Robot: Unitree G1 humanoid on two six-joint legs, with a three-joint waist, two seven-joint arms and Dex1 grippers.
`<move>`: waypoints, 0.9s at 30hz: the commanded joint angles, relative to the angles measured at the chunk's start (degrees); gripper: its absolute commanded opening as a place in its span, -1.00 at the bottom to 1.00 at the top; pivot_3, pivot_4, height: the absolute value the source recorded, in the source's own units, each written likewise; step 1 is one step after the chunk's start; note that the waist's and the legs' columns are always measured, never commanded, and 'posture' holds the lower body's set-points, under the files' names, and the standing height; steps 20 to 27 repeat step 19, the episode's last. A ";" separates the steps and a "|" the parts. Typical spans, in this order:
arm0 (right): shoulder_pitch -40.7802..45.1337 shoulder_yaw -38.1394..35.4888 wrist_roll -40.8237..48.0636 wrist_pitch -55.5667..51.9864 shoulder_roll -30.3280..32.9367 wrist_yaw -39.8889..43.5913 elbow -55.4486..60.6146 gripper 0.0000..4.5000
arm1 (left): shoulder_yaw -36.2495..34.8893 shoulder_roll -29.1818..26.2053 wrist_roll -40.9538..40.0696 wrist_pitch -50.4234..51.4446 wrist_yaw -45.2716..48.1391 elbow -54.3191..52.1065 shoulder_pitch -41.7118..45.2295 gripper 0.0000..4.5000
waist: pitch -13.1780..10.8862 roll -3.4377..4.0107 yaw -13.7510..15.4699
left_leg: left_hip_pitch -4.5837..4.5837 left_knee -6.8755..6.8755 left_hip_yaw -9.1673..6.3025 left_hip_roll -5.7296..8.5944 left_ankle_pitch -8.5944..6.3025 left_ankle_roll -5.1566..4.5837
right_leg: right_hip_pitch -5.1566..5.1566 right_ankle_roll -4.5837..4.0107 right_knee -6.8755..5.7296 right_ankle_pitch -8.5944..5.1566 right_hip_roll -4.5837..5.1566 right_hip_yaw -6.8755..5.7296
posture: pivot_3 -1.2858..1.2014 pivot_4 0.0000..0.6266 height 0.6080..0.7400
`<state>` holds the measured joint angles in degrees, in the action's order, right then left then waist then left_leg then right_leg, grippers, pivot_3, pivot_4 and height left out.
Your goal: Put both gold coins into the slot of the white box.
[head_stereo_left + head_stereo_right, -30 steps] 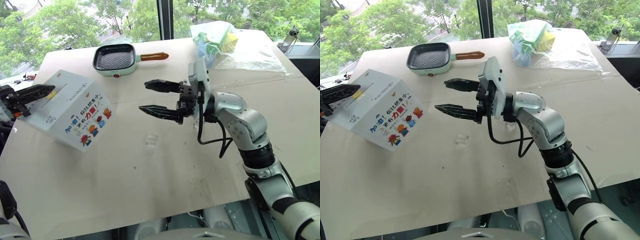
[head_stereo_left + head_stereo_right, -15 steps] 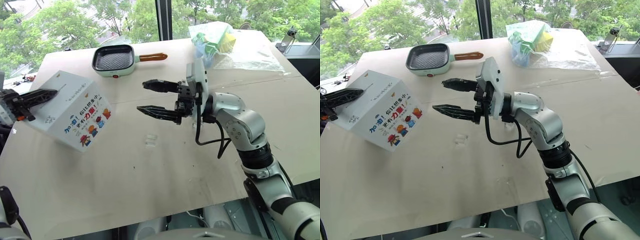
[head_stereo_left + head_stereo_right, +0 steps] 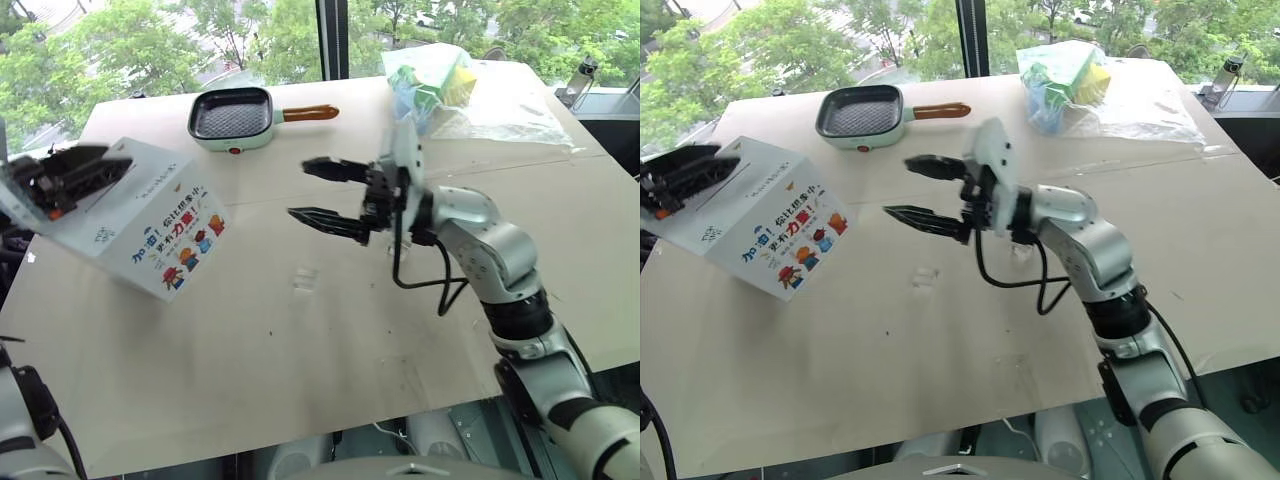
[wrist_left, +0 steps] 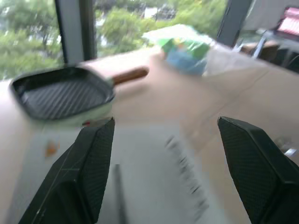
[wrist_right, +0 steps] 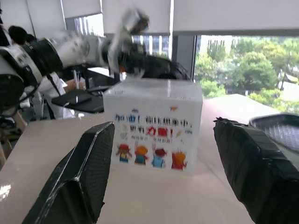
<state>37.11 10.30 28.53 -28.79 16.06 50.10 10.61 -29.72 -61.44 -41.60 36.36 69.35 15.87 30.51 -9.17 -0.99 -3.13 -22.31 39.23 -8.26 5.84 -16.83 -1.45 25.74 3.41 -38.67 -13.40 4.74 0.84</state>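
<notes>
The white box [image 3: 135, 225] stood at about nine o'clock on the table [image 3: 330, 330], its printed side facing the table's centre and its slotted top level and facing up. The slot [image 4: 117, 193] showed in the left wrist view as a thin dark line running away between that gripper's fingers. No gold coins could be made out in any view. The left gripper [image 3: 75, 172] hovered just over the box top, jaws apart and empty. The right gripper [image 3: 325, 190], near the table's centre, was likewise open and empty, pointing toward nine o'clock at the box, well apart from it. The left arm was judged the nearer to the slot. A grill pan [image 3: 232, 118] lay at about eleven o'clock.
</notes>
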 commanded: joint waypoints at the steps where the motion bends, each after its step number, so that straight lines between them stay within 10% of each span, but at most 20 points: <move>1: -6.26 -4.96 1.57 1.20 5.20 1.62 5.68 0.62 | -3.88 4.77 -9.82 11.71 -10.77 -28.46 -12.05 0.58 | -0.01 0.11 -0.13 | 0.00 -0.05 0.01 0.00 0.00 0.00 | 0.00 0.00 0.14 0.00 0.00 0.01 | 0.03 -0.52 0.71; 9: -24.67 -10.56 -1.85 7.55 14.27 2.21 7.22 0.62 | 8.08 24.64 -0.15 5.62 -32.41 -59.90 -39.96 0.58 | 0.17 0.48 0.66 | 0.61 -0.48 0.18 -0.15 -0.14 0.00 | -0.15 -0.12 0.07 0.06 -0.21 0.33 | 0.03 -0.52 0.71; 12: -29.61 -11.42 -1.04 9.45 15.07 4.20 4.77 0.99 | 16.58 26.93 12.01 -2.49 -34.80 -58.22 -48.21 0.61 | 0.19 0.48 1.30 | 0.91 -0.57 0.44 -0.16 -0.14 0.00 | -0.36 -0.14 0.07 0.08 -0.22 0.58 | 0.03 -0.52 0.71; 27: -34.71 -11.19 -8.51 25.59 15.88 6.47 -4.85 0.99 | 21.54 30.01 20.87 -16.82 -32.79 -50.01 -55.61 0.61 | 0.13 0.53 2.57 | 1.76 -0.56 0.53 -0.32 -0.31 -0.30 | -1.48 -0.26 0.73 0.15 -0.34 0.45 | 0.03 -0.52 0.71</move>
